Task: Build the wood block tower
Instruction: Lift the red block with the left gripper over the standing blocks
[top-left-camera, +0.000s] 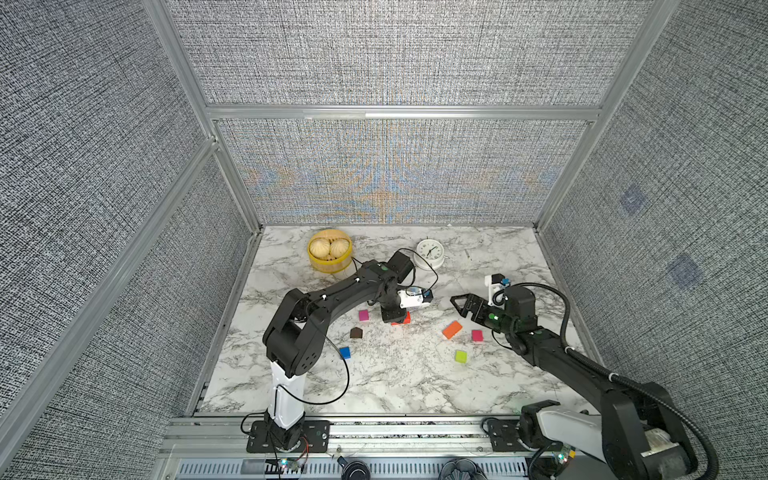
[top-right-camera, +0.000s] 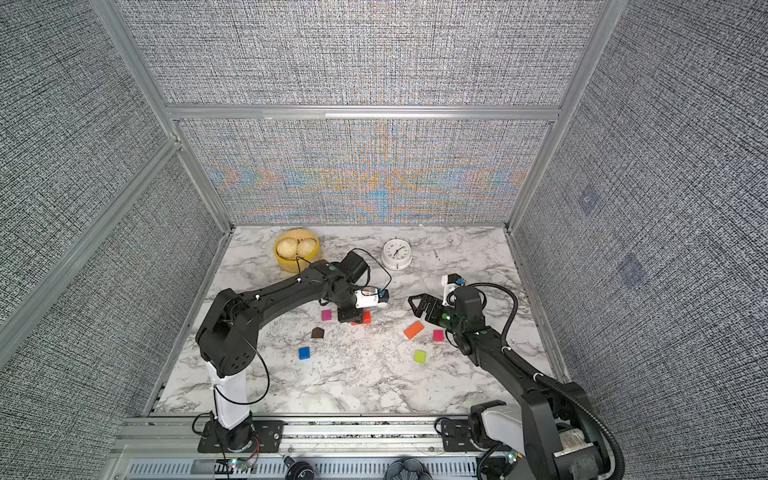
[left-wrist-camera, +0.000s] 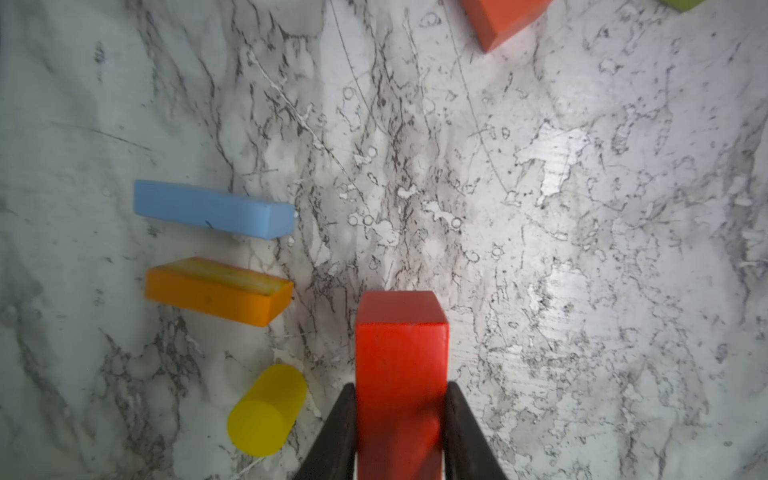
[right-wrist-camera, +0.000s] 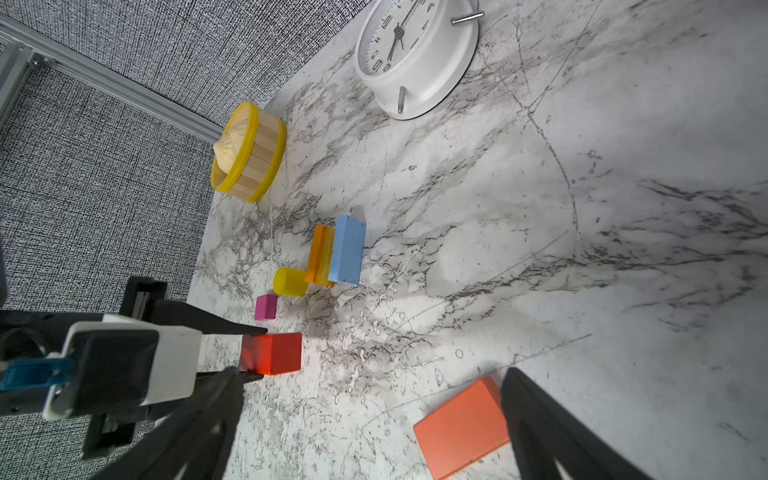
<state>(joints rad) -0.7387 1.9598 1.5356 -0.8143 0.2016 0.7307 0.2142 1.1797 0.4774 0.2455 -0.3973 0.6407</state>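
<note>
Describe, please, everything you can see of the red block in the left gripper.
The red brick is an elongated rectangular block, apparently painted wood, bright red and plain-faced. The left gripper is shut on it, one black finger against each long side, and one end sticks out past their tips. It sits low over the marble table; whether it touches the surface is unclear. No other block touches it; a yellow cylinder lies nearby.

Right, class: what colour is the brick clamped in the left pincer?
Red. The brick in the left pincer shows best in the left wrist view.
</note>
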